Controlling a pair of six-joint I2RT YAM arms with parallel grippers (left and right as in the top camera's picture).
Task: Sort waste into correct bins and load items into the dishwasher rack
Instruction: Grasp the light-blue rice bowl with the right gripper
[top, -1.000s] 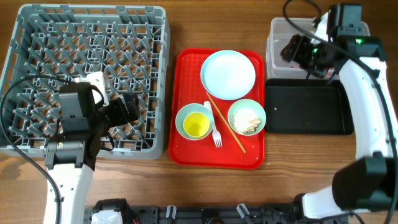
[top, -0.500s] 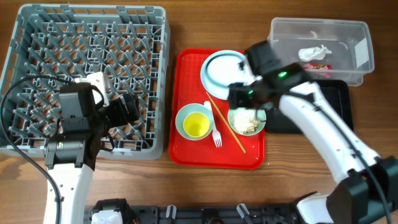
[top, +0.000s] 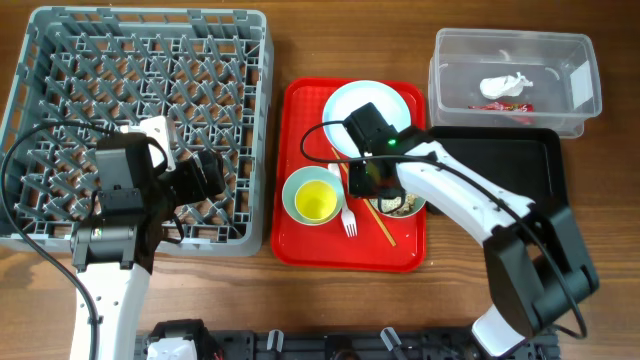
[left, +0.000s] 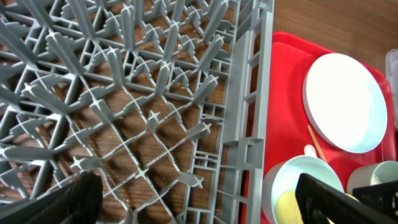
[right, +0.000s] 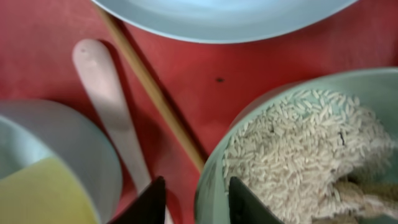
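Since a second ago the right arm has swung from the clear tub (top: 445, 60) across to the red tray (top: 300, 240). The left arm has not shifted.

- Bowl (top: 408, 203) with rice (right: 292, 143): on the red tray, lower right. Grains heaped inside, and something beige at the bottom right edge of the right wrist view is too cropped to tell.
- Right claw (right: 198, 202): fingers closing, straddling the bowl's left rim, one inside and one outside. No press on the rim seen.
- Chopsticks (top: 365, 205): lying slantwise on the tray, just beside the bowl's left side.
- Fork (top: 347, 215): left of the chopsticks, against the second bowl (top: 292, 190).
- Yellow cup (top: 316, 200): sits inside that second bowl.
- Plate (top: 390, 105): top of the red tray, partly under the right arm.
- Black tray (top: 520, 155): on the table (top: 300, 40), right of the red tray.
- Clear tub: behind the black tray, holding white tissue (top: 505, 85) and a red-and-white wrapper (top: 510, 104). The wrapper's print is too small to read.
- Rack (top: 140, 70): far left of the table.
- Left claw (left: 205, 205): fingers wide apart, holding nothing, over the rack's near right part.
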